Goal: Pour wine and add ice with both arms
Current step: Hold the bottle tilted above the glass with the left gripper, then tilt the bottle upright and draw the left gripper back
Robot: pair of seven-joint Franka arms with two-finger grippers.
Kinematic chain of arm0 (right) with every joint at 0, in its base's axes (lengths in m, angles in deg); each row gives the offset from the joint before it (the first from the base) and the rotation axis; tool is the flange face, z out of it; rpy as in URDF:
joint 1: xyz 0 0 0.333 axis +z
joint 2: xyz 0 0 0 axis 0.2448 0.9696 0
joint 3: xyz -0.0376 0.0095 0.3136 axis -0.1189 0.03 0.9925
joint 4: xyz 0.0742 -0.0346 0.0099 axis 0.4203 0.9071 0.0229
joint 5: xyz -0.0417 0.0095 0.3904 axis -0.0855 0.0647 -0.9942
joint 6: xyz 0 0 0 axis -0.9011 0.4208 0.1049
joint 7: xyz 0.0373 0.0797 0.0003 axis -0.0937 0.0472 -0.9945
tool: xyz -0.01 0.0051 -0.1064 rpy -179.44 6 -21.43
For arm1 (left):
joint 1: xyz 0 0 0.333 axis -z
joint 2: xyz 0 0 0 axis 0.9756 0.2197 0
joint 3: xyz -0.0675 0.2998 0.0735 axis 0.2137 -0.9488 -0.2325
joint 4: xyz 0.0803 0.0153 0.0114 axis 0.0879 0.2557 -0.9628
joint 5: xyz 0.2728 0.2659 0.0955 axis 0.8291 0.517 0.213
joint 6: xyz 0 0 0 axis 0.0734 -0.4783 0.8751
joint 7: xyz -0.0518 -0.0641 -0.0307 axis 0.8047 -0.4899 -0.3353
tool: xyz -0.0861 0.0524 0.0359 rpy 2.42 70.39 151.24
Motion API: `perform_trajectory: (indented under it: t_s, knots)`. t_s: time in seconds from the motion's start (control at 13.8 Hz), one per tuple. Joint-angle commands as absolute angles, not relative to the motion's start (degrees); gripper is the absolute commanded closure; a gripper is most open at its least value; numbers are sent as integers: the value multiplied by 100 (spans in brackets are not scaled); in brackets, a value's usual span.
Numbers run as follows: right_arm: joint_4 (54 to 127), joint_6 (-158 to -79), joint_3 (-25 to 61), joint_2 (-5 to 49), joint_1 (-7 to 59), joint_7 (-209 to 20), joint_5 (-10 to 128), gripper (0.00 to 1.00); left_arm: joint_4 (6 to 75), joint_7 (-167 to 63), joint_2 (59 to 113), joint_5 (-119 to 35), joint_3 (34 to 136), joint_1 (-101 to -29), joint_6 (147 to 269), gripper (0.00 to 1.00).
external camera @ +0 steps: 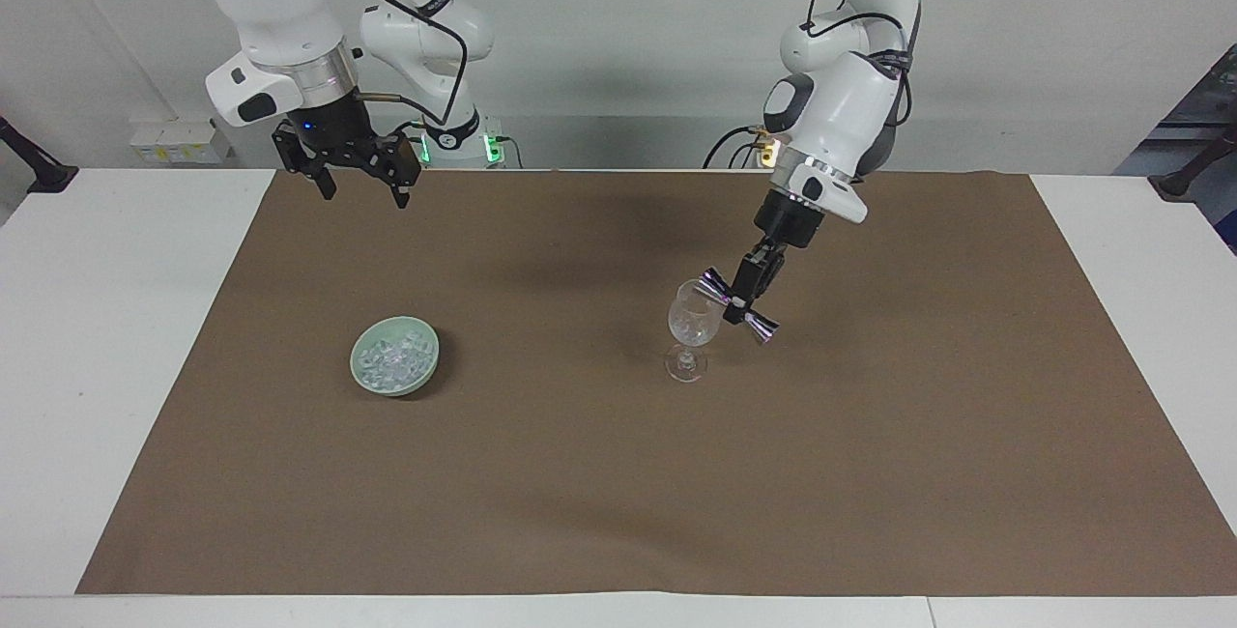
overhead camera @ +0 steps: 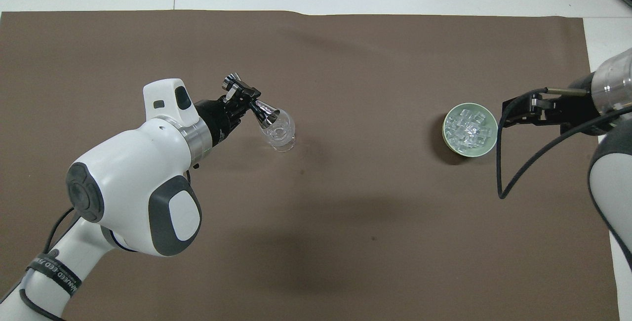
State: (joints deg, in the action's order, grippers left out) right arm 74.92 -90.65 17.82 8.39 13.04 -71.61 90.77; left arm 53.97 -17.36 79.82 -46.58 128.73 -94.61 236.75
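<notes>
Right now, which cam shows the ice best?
Overhead view: it looks straight into the green bowl, so single cubes of ice stand out. The facing view shows the heap foreshortened, cubes merged.

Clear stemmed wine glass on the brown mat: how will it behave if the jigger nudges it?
The clear stemmed wine glass probably tips easily: a tall bowl on a thin stem over a small foot. It looks like thin glass, so likely fragile. The left gripper holds the tilted metal jigger at the glass's rim, so a sideways bump could topple it.

The brown paper sheet (external camera: 618,473) over the white bench (external camera: 87,338) looks matt; the double-ended metal jigger (external camera: 740,306) shines; the clear stemmed wine glass (external camera: 692,327) and the ice (external camera: 391,359) glint; the pale green bowl (external camera: 432,350) looks smooth.
</notes>
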Motion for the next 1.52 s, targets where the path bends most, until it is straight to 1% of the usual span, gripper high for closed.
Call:
perform_trajectory:
  t_s: [0.0,0.58,0.72,0.87,1.09,1.3,1.45]
  knots:
    - [7601,-9172,1859,757,1162,-7305,8943,0,5415,-1704,8016,-4542,12833,-9392,23802,100]
    - [7601,-9093,1850,748,1162,-7323,8943,0,5318,-1660,8069,-4542,12842,-9453,23697,100]
    - [7601,-9084,1850,748,1145,-7341,8943,0,5152,-1616,8121,-4550,12833,-9506,23163,100]
    - [7610,-9145,1850,748,1136,-7358,8943,0,5011,-1511,8051,-4551,12772,-9532,22618,100]
    - [7601,-9181,1850,757,1127,-7314,8943,0,4651,-1458,7955,-4551,12667,-9708,21319,100]
    - [7601,-9172,1850,757,1110,-7332,8943,0,4545,-1422,7884,-4542,12421,-9752,20482,100]
    - [7601,-9216,1850,757,1092,-7315,8943,0,4318,-1414,7884,-4542,12228,-9761,19702,100]
